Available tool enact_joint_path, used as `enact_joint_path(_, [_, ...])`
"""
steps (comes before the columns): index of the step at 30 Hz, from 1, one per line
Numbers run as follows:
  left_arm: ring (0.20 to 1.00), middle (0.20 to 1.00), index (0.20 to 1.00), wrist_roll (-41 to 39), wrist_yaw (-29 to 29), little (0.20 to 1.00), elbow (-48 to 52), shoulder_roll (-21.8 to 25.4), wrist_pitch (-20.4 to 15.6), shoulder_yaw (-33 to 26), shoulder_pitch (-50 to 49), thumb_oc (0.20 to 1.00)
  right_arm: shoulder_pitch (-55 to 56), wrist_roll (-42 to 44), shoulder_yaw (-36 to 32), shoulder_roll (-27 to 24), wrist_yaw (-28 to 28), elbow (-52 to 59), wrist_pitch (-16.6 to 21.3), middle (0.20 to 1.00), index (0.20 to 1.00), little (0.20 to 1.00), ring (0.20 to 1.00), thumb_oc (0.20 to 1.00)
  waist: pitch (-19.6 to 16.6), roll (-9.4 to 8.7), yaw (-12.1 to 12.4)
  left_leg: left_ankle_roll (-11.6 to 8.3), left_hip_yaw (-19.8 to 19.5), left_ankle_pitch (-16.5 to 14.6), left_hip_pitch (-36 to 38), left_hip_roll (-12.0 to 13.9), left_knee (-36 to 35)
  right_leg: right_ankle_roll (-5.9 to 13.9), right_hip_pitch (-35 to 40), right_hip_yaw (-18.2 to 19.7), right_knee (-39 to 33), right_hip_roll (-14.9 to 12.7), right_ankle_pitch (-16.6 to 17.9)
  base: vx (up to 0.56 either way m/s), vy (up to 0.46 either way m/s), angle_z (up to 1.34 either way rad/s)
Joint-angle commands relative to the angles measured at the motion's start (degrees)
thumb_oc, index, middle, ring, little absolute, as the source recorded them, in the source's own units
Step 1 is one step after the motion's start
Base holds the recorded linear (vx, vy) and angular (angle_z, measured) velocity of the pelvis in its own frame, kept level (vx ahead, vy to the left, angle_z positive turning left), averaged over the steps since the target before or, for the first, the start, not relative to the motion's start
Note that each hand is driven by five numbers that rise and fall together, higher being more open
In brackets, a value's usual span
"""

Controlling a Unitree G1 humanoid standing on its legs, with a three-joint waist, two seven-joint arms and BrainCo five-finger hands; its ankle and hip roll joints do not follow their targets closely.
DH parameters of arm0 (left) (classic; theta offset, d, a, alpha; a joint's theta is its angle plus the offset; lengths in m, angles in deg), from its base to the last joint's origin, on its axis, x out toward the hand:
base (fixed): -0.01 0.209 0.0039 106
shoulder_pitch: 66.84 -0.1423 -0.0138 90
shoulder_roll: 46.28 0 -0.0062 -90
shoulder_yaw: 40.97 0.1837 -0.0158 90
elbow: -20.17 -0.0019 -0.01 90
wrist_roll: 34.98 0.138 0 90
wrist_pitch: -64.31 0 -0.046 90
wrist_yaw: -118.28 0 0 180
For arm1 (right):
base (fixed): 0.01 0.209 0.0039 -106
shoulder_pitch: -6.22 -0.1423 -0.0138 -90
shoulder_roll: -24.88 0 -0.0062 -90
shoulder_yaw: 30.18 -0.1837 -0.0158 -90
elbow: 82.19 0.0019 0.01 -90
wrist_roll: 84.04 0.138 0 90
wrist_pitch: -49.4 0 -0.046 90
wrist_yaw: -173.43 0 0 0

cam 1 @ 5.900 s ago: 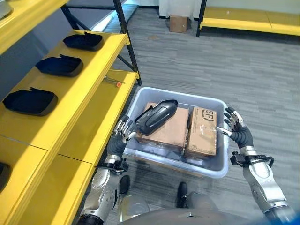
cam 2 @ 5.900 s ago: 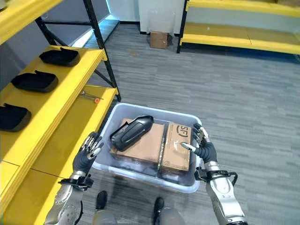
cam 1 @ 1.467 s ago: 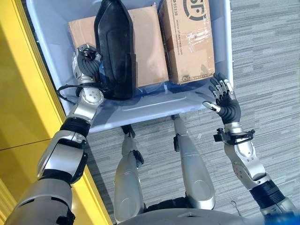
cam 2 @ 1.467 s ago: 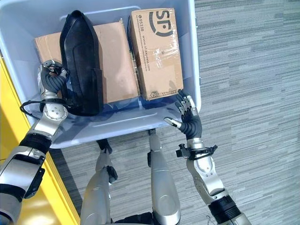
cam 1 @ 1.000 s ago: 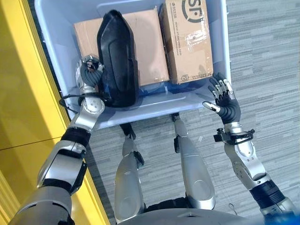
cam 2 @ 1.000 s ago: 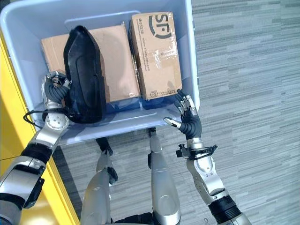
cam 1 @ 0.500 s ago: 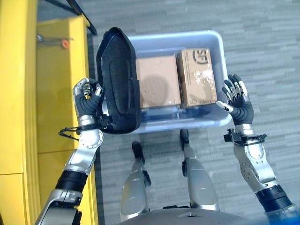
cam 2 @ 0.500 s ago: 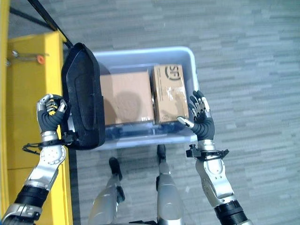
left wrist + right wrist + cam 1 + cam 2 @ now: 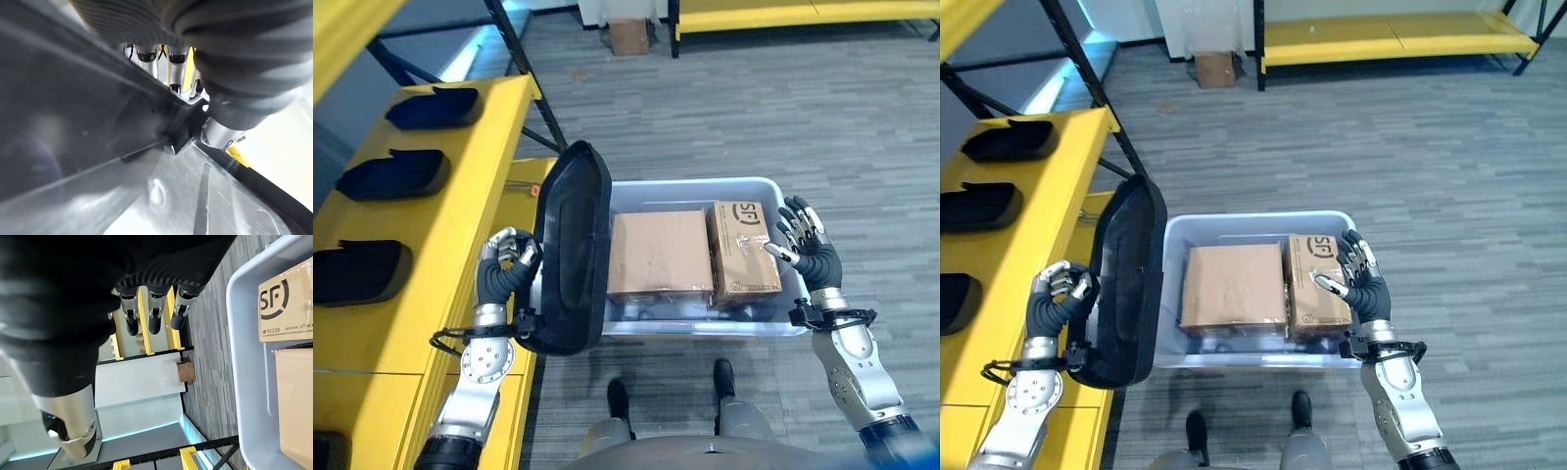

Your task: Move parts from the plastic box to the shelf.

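Left hand: fingers curled tight round the edge of the black part, which is held upright, lifted clear of the plastic box, between box and shelf.
Right hand: fingers loosely spread, nothing held, parked just beside the box's right rim.
Box: two cardboard boxes are packed inside.
Shelf: at least four black parts are already laid out in a row.
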Motion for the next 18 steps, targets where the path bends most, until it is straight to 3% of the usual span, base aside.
enact_joint_path(1, [0.2, 0.2, 0.2, -5.6, 4.0, 0.2, 4.8, 2.6, -3.5, -3.1, 3.0, 0.2, -2.3, -2.1, 0.6, -1.3, 2.1, 2.2, 1.4, 1.0, 1.0, 1.0, 1.0, 1.0, 1.5, -3.05, 1.6, -2.67, -3.6, 3.8, 2.4, 6.8, 0.5, 0.39, -0.7, -0.8, 14.8, -0.7, -8.5, -0.21, -0.201, 0.35])
enact_joint_path(3, [0.2, 0.2, 0.2, -6.7, 5.7, 0.2, 5.4, 2.2, -3.1, -2.4, 2.0, 0.2, -3.0, -2.2, 1.5, -2.1, 2.4, 1.8, 1.7, 1.0, 1.0, 1.0, 1.0, 1.0, 2.3, -2.65, 2.8, -3.99, -6.7, 7.5, -0.6, 7.8, 0.4, -0.4, -1.2, -3.4, 16.0, 0.2, -9.8, -0.28, -0.205, 0.62])
enact_joint_path(4, [0.2, 0.2, 0.2, -8.0, 7.6, 0.2, 5.2, 1.7, -2.6, -0.6, 1.6, 0.2, -2.9, -2.7, 1.0, -3.1, 2.1, 1.3, 1.9, 1.0, 1.0, 1.0, 1.0, 1.0, 3.0, -2.43, 3.3, -4.79, -10.9, 10.3, -5.1, 7.3, 0.4, -1.36, -1.3, -7.0, 16.8, -0.2, -10.4, -0.23, -0.144, 1.01])
enact_joint_path(6, [0.2, 0.2, 0.2, -8.6, 8.3, 0.2, 5.0, 1.4, -2.4, 0.3, 1.8, 0.2, -2.6, -2.9, 0.5, -3.5, 1.8, 1.0, 2.0, 1.0, 1.0, 1.0, 1.0, 1.0, 3.1, -2.35, 3.2, -4.59, -10.8, 11.4, -7.4, 6.8, 0.4, -1.51, -1.1, -9.5, 16.6, -1.1, -10.1, -0.18, -0.058, 1.48])
enact_joint_path(7, [0.2, 0.2, 0.2, -9.0, 8.9, 0.2, 3.8, 1.3, -2.2, 1.6, 2.6, 0.2, -2.3, -3.8, -0.1, -4.2, 0.9, 0.1, 2.1, 1.0, 1.0, 1.0, 1.0, 1.0, 3.7, -3.16, 2.7, -3.03, -6.6, 10.8, -7.1, 6.1, 0.4, -1.59, 0.2, -12.2, 15.7, -2.7, -9.0, -0.14, -0.004, 1.33])
enact_joint_path(8, [0.2, 0.2, 0.2, -9.0, 8.9, 0.2, 3.8, 1.3, -2.2, 1.6, 2.7, 0.2, -2.4, -3.8, -0.2, -4.1, 0.9, 0.0, 2.1, 1.0, 1.0, 1.0, 1.0, 1.0, 3.8, -3.09, 2.6, -2.94, -6.8, 11.0, -7.3, 6.1, 0.4, -1.58, 0.4, -12.3, 15.3, -2.7, -8.7, -0.21, 0.034, 2.06])
enact_joint_path(9, [0.2, 0.2, 0.2, -10.1, 9.6, 0.2, 3.5, 1.7, -2.2, 2.1, 3.7, 0.2, -2.4, -3.6, 0.3, -4.0, 0.5, -1.1, 1.8, 1.0, 1.0, 1.0, 1.0, 1.0, 4.0, -4.37, 2.5, -1.28, -3.3, 6.8, -5.0, 5.9, 5.0, -1.42, 0.5, -13.7, 14.3, -4.5, -6.8, -0.18, 0.049, 1.95])
enact_joint_path(11, [0.2, 0.2, 0.2, -10.5, 10.0, 0.2, 5.3, 2.2, -1.9, 1.9, 4.2, 0.2, -1.6, -3.4, 0.3, -3.4, 0.9, -1.0, 1.3, 1.0, 1.0, 1.0, 1.0, 1.0, 3.8, -5.51, 3.0, -0.85, -6.1, 1.5, -4.7, 4.1, 13.3, -1.32, 1.4, -14.9, 12.6, -6.2, -5.0, -0.12, 0.065, 1.19])
enact_joint_path(12, [0.2, 0.2, 0.2, -10.5, 10.0, 0.2, 5.4, 2.2, -1.8, 1.9, 4.2, 0.2, -1.6, -3.4, 0.3, -3.3, 1.0, -1.0, 1.3, 1.0, 1.0, 1.0, 1.0, 1.0, 3.8, -5.5, 2.9, -0.82, -6.3, 1.3, -4.9, 4.1, 13.8, -1.27, 1.5, -15.1, 12.6, -6.2, -5.0, -0.01, 0.14, 0.35])
enact_joint_path(13, [0.2, 0.2, 0.2, -10.6, 9.9, 0.2, 7.0, 2.7, -1.8, 1.8, 4.5, 0.2, -1.0, -2.9, 0.1, -2.5, 1.3, -0.2, 1.1, 1.0, 1.0, 1.0, 1.0, 1.0, 3.6, -6.22, 3.1, -0.54, -8.2, -4.8, -3.2, 1.5, 16.0, -0.79, 2.3, -15.4, 12.4, -7.3, -4.1, 0.03, 0.203, 0.5])
enact_joint_path(15, [0.2, 0.2, 0.2, -11.0, 10.8, 0.2, 7.9, 2.4, -1.3, 2.4, 3.9, 0.2, -0.1, -2.6, -0.4, -1.5, 1.2, 0.4, 0.8, 1.0, 1.0, 1.0, 1.0, 1.0, 3.0, -5.89, 2.6, 1.15, -7.0, -6.5, -1.4, -0.2, 11.7, 0.73, 3.1, -15.6, 12.2, -8.6, -2.0, 0.07, 0.254, 0.6])
enact_joint_path(18, [0.2, 0.2, 0.2, -11.9, 11.6, 0.2, 8.4, 3.1, -1.3, 3.0, 4.3, 0.2, -0.2, -2.2, -0.1, -0.3, 0.9, 0.5, 0.7, 1.0, 1.0, 1.0, 1.0, 1.0, 2.6, -6.34, 2.4, 1.5, -6.1, -7.6, -1.0, -1.3, 11.5, 1.8, 3.9, -15.4, 11.9, -10.6, 0.0, 0.06, 0.306, 0.41])
